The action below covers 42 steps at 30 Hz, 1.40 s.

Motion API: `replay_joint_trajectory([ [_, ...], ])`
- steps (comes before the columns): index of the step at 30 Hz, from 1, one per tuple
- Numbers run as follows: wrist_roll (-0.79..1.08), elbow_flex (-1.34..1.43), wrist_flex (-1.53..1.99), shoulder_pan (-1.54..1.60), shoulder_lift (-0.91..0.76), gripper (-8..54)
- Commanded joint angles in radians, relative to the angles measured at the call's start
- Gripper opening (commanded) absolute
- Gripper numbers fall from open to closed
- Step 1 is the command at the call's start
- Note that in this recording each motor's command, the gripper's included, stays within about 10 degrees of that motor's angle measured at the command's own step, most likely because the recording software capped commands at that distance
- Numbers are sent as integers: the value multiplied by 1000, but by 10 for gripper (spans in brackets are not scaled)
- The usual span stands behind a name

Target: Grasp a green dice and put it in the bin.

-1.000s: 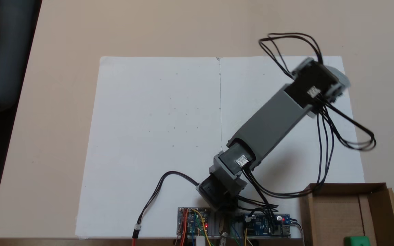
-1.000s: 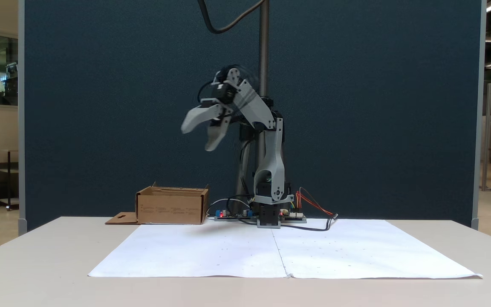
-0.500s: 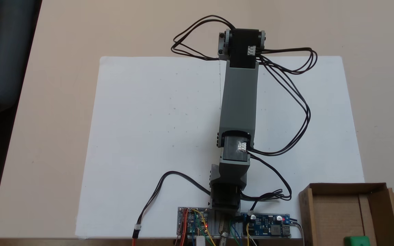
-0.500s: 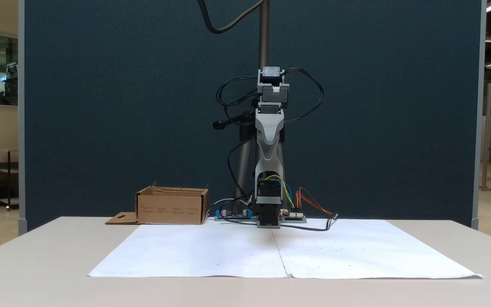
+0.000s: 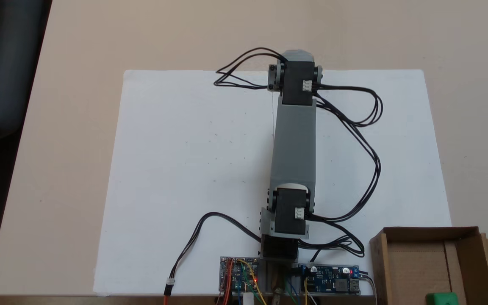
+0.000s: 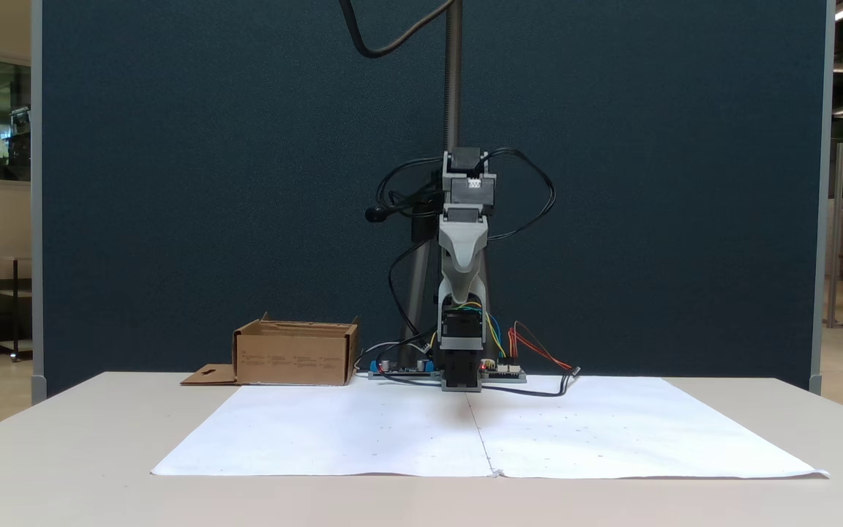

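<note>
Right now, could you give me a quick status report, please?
Gripper hangs folded at the arm, state unclear. Green dice lies inside the bin. Nothing in the way.

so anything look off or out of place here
Nothing is spilled or damaged. The green dice already lies inside the bin, at the bottom edge of the top-down fixed view. The arm stands folded over the white paper, cables looping loosely beside it. The fingers' state cannot be told.
</note>
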<state>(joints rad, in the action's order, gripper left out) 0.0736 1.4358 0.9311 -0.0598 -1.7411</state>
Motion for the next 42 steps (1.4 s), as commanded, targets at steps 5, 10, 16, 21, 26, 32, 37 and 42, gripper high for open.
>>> replay_joint_trajectory([
  [5, -54, 229, -337, 0, -163, 446],
  [10, -52, 480, -547, -11, -261, 442],
  [16, -37, 730, -787, -17, -298, 417],
  [21, -2, 925, -989, -17, -299, 404],
  [26, 72, 1074, -1169, -14, -313, 404],
  [32, 117, 1232, -1379, -12, -356, 405],
  [37, 115, 1331, -1549, -9, -413, 406],
  [42, 114, 1408, -1724, 8, -485, 407],
])
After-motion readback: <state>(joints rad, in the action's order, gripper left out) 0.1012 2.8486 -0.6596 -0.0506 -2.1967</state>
